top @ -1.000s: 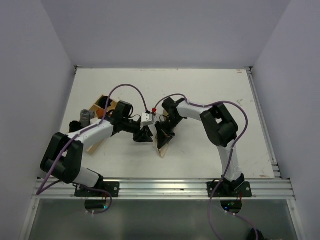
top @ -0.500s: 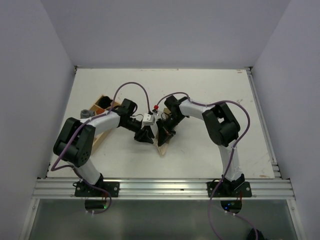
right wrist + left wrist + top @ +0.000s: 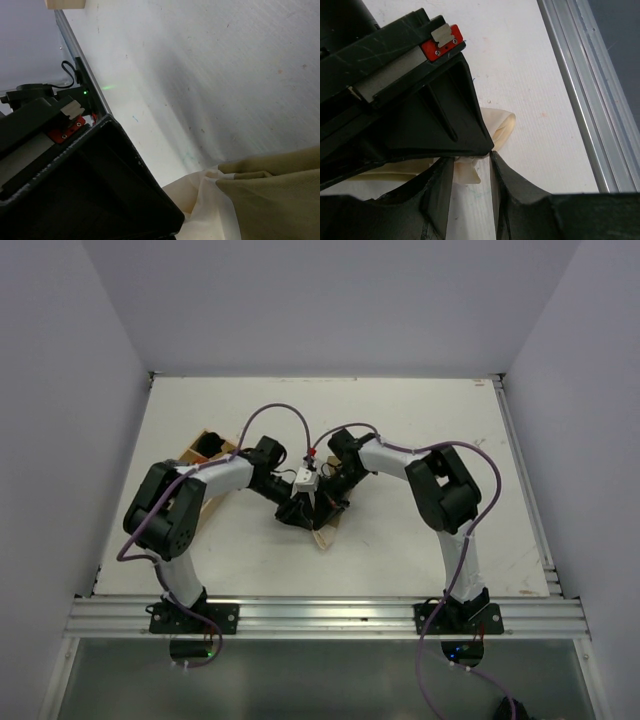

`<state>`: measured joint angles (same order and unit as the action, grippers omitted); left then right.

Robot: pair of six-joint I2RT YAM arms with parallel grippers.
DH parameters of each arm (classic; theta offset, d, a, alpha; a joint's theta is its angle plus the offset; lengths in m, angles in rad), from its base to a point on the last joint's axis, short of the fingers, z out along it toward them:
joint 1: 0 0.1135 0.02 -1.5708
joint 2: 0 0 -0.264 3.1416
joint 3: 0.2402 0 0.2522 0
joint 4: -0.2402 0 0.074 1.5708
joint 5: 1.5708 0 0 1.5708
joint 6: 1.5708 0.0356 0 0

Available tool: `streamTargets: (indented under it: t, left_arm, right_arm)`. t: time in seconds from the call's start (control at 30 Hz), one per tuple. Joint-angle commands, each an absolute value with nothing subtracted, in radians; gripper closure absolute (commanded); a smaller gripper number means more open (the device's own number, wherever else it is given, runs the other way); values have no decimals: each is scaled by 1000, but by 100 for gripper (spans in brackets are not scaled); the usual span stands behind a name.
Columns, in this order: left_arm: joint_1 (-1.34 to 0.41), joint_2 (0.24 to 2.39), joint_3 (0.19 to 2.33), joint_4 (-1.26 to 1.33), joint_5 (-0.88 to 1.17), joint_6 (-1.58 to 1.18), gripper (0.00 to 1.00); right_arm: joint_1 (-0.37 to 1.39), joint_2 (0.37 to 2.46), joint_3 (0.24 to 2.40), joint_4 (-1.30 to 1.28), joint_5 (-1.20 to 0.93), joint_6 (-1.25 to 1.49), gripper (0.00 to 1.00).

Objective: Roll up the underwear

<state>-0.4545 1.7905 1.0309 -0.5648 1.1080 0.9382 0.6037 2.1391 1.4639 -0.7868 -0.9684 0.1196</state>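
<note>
The left gripper (image 3: pixel 297 513) had swung right to meet the right gripper (image 3: pixel 326 506) over the underwear (image 3: pixel 324 537), which lay mid-worktop (image 3: pixel 420 420), mostly hidden beneath them. The left fingers (image 3: pixel 439 192) stood apart around cream cloth; whether they pinched it was unclear. The right gripper was closed, its fingertips out of sight.

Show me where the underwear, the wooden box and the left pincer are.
underwear (image 3: pixel 280 200): right wrist view, olive folded part.
wooden box (image 3: pixel 192 454): top external view, near left rim.
left pincer (image 3: pixel 470 165): left wrist view, midway between fingertips.
</note>
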Motion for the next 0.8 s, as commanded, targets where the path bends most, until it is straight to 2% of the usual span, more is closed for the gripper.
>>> streamTargets:
  t: [0.0, 0.77]
  left_arm:
    - [-466, 1810, 1080, -610, 1161, 999, 62]
    - [-471, 1916, 1218, -830, 1135, 1180, 66]
  right_arm:
    - [603, 2075, 1477, -759, -1005, 133, 100]
    - [561, 2086, 1519, -793, -1048, 123, 100]
